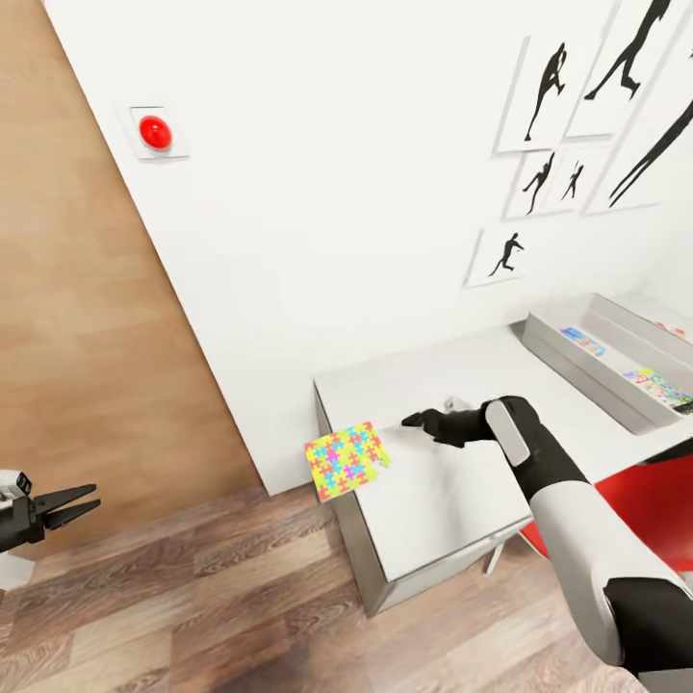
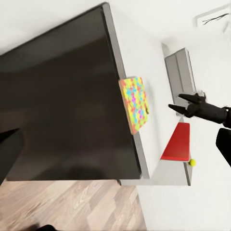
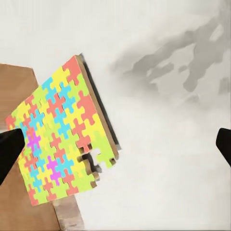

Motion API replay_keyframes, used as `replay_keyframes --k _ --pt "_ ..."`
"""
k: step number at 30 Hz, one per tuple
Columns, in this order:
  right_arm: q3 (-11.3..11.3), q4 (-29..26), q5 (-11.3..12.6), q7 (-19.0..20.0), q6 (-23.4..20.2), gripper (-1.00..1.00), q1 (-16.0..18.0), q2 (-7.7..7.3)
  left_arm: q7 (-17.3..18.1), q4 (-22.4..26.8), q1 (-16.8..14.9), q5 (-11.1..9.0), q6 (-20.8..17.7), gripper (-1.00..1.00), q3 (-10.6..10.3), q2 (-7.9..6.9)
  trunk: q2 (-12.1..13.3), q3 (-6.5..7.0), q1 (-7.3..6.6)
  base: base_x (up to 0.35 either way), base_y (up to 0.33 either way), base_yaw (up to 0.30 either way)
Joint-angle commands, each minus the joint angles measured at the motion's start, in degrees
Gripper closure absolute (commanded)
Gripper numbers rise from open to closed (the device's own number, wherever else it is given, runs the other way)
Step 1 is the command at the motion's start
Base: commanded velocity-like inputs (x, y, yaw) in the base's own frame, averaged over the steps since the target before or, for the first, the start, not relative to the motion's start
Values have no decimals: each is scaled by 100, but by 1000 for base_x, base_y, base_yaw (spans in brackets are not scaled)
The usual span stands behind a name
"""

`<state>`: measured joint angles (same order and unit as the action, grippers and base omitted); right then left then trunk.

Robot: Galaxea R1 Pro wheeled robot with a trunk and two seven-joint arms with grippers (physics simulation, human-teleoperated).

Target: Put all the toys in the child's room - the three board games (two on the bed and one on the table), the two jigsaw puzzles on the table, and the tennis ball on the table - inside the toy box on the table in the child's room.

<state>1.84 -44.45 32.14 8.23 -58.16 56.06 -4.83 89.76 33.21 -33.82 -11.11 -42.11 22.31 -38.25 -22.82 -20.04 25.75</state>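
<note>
Head view: the jigsaw puzzle (image 1: 346, 460) lay about midway along the worktop's (image 1: 443, 500) left side, overhanging the edge toward the floor. The right end effector (image 1: 416, 420), fingers spread and grasping nothing, hovered just beside the puzzle's inboard edge, pointing at it. The left end effector (image 1: 89, 502), likewise released and empty, hung well apart over the floor. The right arm was nearer. The toy box (image 1: 577, 371) stood behind, near the wall.
</note>
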Motion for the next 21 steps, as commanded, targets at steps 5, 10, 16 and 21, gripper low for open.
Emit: replay_keyframes --k 5,10,16,21 --pt "-1 -1408 -37 595 -29 -100 -637 -8 24 1 -2 4 -61 -100 1 9 -10 27 4 0 0 -187" --pt "-6 -2865 -28 1146 -28 -100 -1425 4 24 1 -2 7 -61 -100 1 23 -10 64 4 0 0 -187" --pt "-1 -4042 -25 1618 28 -100 -2277 56 24 1 -2 11 -61 -100 1 34 -10 110 4 0 0 -180" --pt "21 -4401 -22 1990 287 -100 -2853 80 24 1 -2 12 -61 -100 3 36 -10 151 4 0 0 -161"
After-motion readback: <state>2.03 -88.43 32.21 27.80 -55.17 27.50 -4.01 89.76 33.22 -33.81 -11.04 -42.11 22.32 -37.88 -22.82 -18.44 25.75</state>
